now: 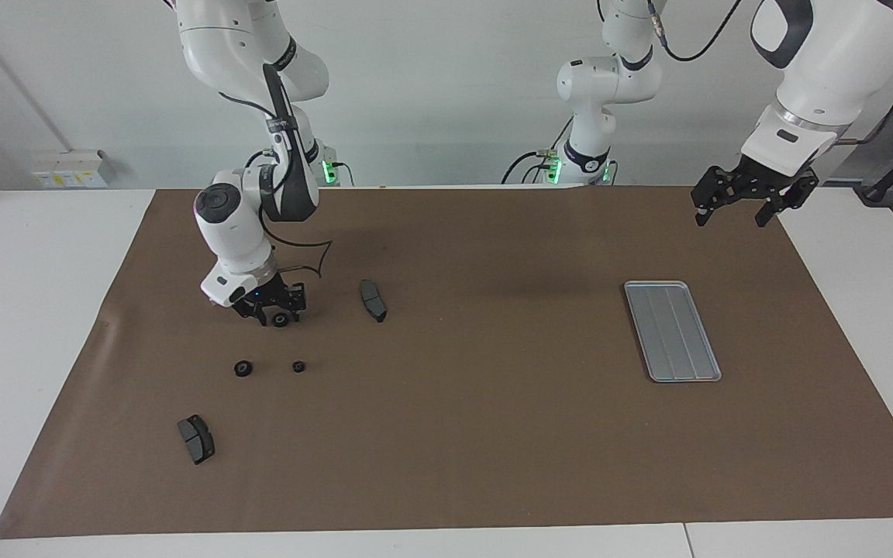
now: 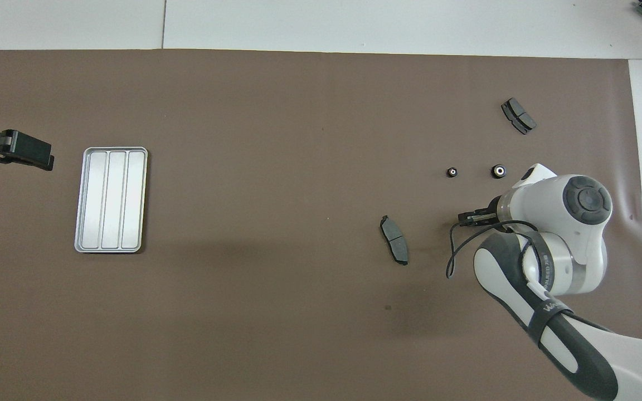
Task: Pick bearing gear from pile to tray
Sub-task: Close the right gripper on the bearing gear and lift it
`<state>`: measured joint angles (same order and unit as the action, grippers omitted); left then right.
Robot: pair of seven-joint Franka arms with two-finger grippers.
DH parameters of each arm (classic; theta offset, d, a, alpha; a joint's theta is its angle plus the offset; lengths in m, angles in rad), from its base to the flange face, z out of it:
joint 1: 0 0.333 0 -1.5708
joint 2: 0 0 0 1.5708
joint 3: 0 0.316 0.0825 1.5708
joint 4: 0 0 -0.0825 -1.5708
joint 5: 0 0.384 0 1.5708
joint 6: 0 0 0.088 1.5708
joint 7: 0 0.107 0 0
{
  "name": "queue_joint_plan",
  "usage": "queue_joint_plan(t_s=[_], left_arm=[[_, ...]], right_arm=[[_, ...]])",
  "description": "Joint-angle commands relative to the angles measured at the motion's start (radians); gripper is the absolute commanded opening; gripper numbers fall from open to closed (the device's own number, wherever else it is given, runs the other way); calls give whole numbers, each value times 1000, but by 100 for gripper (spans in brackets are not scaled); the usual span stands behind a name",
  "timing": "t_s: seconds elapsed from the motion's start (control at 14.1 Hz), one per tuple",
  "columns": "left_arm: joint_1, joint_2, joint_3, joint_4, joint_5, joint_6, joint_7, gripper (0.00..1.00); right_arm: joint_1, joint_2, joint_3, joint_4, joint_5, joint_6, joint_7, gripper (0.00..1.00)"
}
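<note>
A black bearing gear (image 1: 281,318) sits on the brown mat (image 1: 462,434) at the right arm's end, the right gripper (image 1: 272,308) closing around it. Two more gears (image 1: 243,369) lie farther out. The tray (image 1: 672,331) rests apart. The left gripper (image 1: 733,203) waits, fingers spread.

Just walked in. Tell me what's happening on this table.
The right pincer is down on the brown mat, closing around a small black ring near the right arm's end of the table. Two more rings and two brake pads lie loose on the mat around it. The tray, toward the left arm's end, holds nothing yet. The left pincer waits open in the air above the mat's corner near that tray.
</note>
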<state>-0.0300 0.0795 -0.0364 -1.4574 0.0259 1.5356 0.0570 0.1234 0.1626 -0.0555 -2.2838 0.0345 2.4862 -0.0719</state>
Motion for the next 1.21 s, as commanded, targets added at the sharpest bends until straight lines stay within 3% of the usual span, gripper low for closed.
queue_joint_plan(t_s=[0.0,0.21,0.36,0.5,0.64,0.92,1.14], left_arm=[[10,-30,-10,-37,22,12,-11,100],[10,-30,-10,-37,22,11,-11,100],[10,-30,-10,-37,22,11,-11,100],[10,-30,-10,-37,22,12,-11,100],[10,-30,-10,-37,22,12,-11,100],[10,-30,-10,-37,22,12,-11,100],[10,-30,-10,-37,22,12,-11,100]], right_arm=[[-11,-6,3,-17,25,28,-32,70],[-11,-6,3,-17,25,28,-32,61],[-11,-6,3,-17,25,28,-32,48],[-11,-3,3,-17,25,28,-31,15],[-11,-3,3,-14,25,28,-17,0],[-1,-5,3,13,25,-7,7,0],[1,-46,3,87,25,-146,43,0]])
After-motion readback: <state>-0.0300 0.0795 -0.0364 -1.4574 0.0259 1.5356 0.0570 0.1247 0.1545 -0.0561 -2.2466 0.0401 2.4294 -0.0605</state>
